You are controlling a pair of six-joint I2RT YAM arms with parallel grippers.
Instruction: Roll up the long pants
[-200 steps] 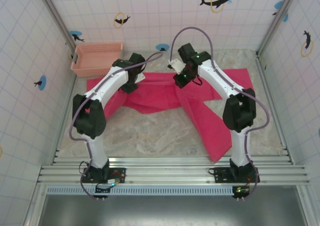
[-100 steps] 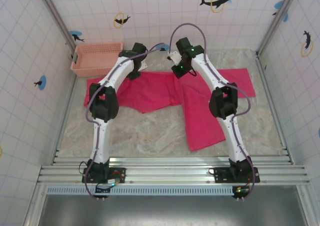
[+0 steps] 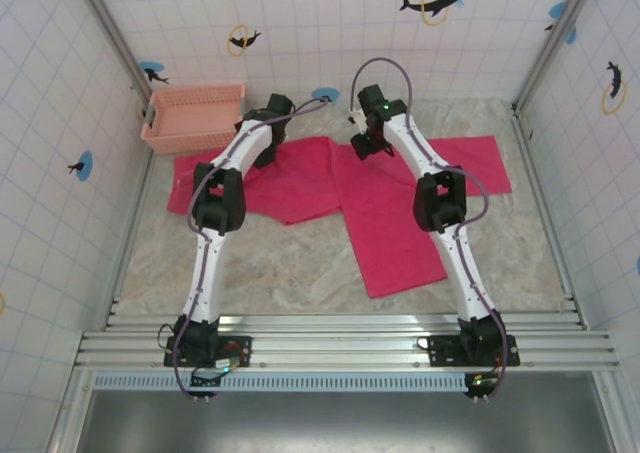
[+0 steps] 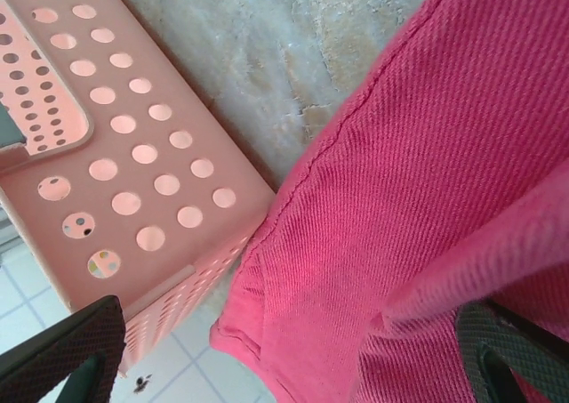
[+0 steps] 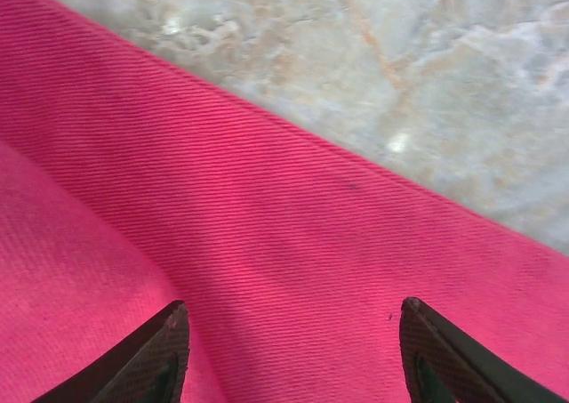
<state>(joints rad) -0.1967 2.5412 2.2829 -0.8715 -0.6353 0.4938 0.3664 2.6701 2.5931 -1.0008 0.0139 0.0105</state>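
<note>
Pink-red pants (image 4: 418, 181) just beside basket (image 4: 133, 163)

Robot test cell, lab-type setup. Enclosure of white grid-printed wall panels (image 3: 300, 33) with dolphin-and-ring stickers (image 3: 436, 1), framed by bare aluminium corner posts (image 3: 110, 33). White-and-black jointed left robot arm (image 3: 205, 263) and right robot arm (image 3: 462, 263) bolted to slotted aluminium rails (image 3: 340, 348) at near edge of marble-patterned desk (image 3: 290, 263). Exposed grey cable loops (image 3: 380, 65).

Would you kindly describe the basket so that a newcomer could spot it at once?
On the table, go to the far left corner by the tiled wall. The basket sits there, beside the long pants; it is rigid pale salmon plastic with round holes, not soft bright cloth.
</note>
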